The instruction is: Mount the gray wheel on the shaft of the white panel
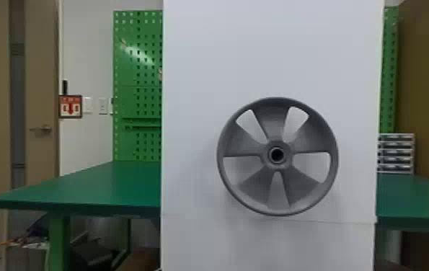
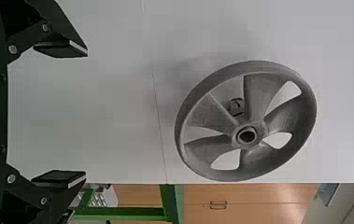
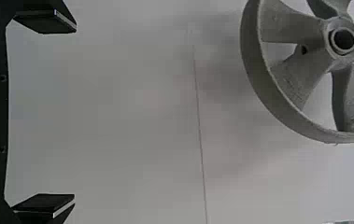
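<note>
Gray, five-spoked round wheel (image 1: 273, 115) stands upright before flat white panel (image 1: 195, 72); black two-fingered left gripper (image 2: 86, 114) and right gripper (image 3: 74, 113) are spread wide, empty.

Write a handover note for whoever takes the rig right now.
Left hand: open, empty, facing the white panel.
Right hand: open, empty, facing the panel.
Gray wheel: upright in front of the panel, touched by neither hand.
Done: the wheel appears to be on the shaft, since it hangs there unheld.
To do: probably just check how fully it is seated; I can't tell that from here.
</note>
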Controlling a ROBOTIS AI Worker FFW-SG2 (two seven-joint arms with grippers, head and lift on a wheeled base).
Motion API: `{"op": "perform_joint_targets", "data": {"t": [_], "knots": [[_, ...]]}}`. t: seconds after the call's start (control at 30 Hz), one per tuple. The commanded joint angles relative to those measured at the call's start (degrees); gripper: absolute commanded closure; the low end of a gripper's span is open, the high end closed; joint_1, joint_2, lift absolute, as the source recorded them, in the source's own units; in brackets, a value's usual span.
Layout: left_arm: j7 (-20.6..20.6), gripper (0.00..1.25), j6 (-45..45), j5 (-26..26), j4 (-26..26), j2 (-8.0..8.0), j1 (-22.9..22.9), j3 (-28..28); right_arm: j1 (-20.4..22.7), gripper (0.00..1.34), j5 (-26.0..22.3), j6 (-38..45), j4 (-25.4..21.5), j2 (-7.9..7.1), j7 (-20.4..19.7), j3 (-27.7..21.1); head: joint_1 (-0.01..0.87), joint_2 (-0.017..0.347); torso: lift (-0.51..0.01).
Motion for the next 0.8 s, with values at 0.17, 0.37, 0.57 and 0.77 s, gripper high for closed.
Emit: {"op": "perform_joint_targets", "data": {"t": [0.17,0.37,0.57,0.77], "knots": [[0.00,0.33,-0.26,-0.23,0.00,-0.37,0.22,0.19,2.80,0.00,1.24,-7.99,6.70,0.76,0.02,-0.69,0.038,-0.008,-0.495],[0.00,0.33,-0.35,-0.23,0.00,-0.55,0.49,0.28,3.77,0.00,4.58,-10.72,9.69,0.90,0.02,-2.19,0.038,-0.008,-0.495],[0.00,0.33,-0.43,-0.32,0.00,-0.63,0.66,0.37,4.47,0.00,4.76,-12.12,12.76,0.90,0.02,-2.36,0.038,-0.008,-0.495],[0.00,0.33,-0.43,-0.41,0.00,-0.72,0.75,0.37,4.47,0.00,5.28,-13.44,14.08,0.90,-0.07,-2.45,0.038,-0.008,-0.495]]}}
